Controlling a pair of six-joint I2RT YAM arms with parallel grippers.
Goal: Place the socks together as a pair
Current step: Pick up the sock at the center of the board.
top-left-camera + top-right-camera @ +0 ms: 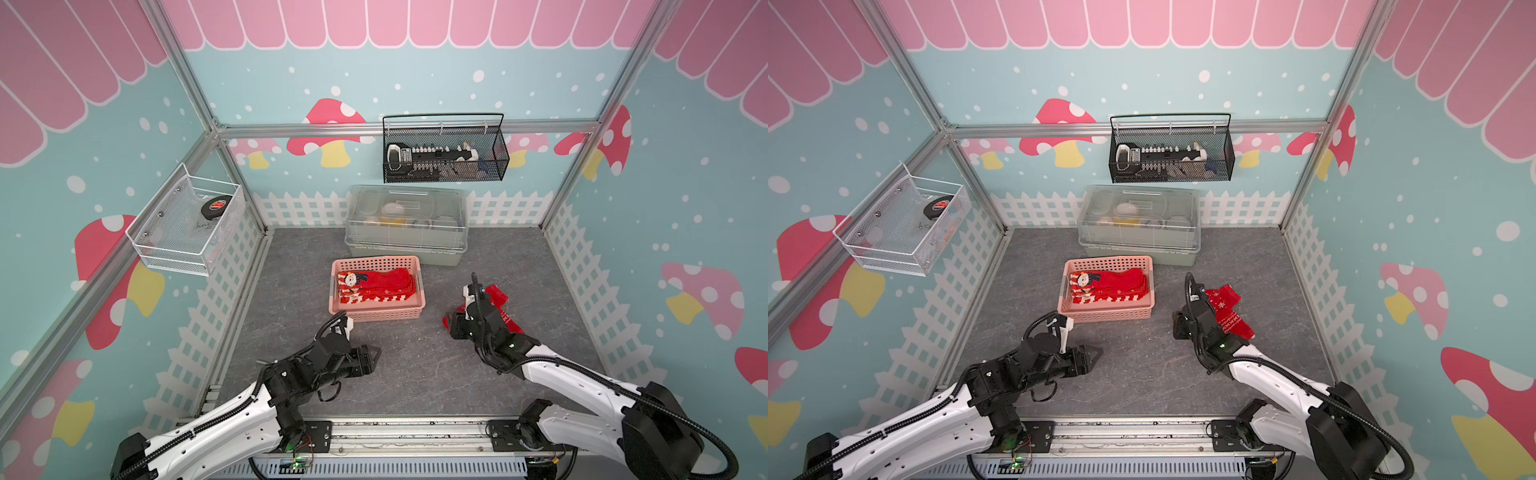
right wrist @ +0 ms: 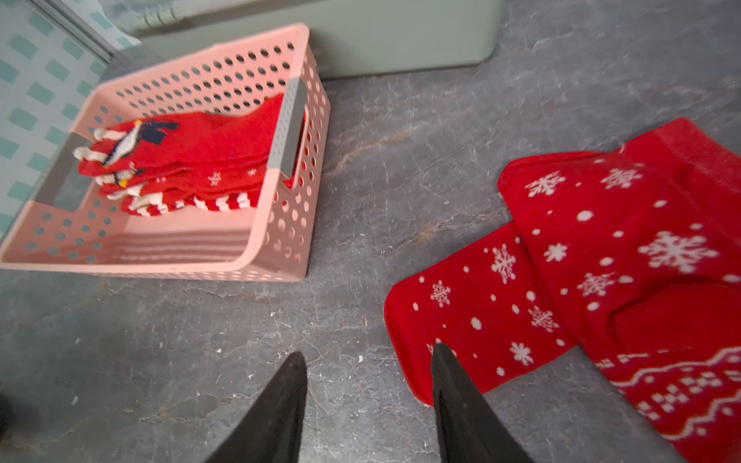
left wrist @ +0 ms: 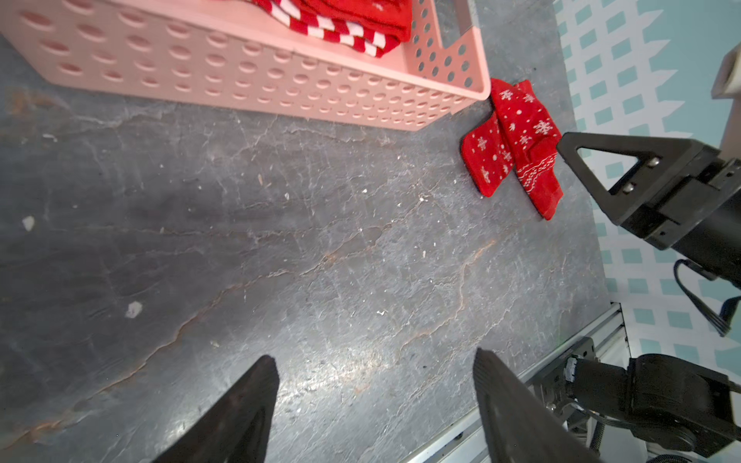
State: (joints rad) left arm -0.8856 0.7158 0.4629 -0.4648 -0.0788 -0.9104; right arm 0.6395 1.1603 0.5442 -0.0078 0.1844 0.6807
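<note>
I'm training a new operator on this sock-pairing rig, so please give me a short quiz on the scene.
1. True or false: the two snowflake socks on the table overlap each other.
2. Where do the other red socks lie? A) inside the pink basket; B) on the table beside it; C) draped over its rim.
3. What does the left gripper hold?
Key: 1 true; 2 A; 3 nothing, its jaws stand open and empty.
</note>
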